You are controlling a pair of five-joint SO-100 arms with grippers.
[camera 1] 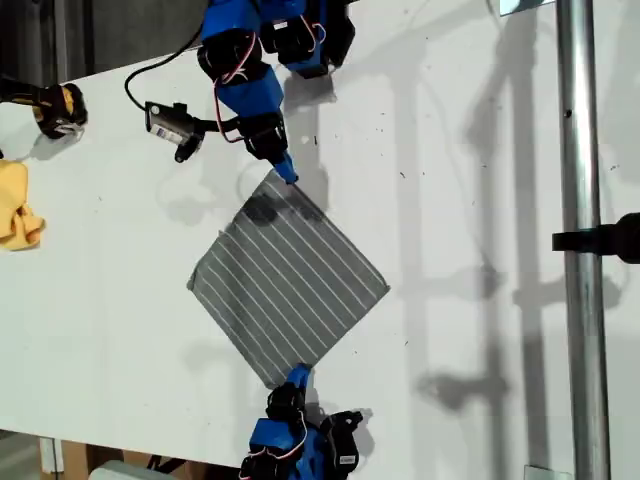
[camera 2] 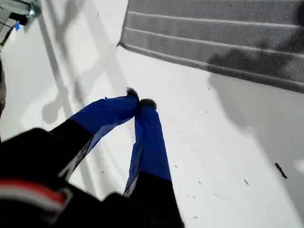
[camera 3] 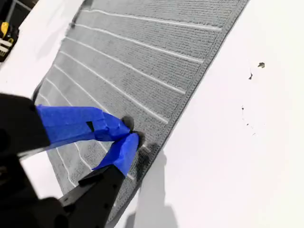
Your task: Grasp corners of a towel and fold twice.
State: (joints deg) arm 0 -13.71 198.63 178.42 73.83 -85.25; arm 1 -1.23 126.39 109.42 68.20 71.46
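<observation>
The grey white-striped towel lies flat as a diamond on the white table. My first gripper is shut just beside the towel's far corner. In the first wrist view its tips meet over bare table, apart from the towel's edge. My second gripper is at the near corner, which it partly hides. In the second wrist view its shut tips sit low over the towel, just inside the hem. The cloth shows no pucker. The side corners lie free.
A yellow cloth and a yellow-black tool sit at the exterior view's left edge. A small cabled camera lies near the first arm. A metal pole with a black clamp stands at the exterior view's right.
</observation>
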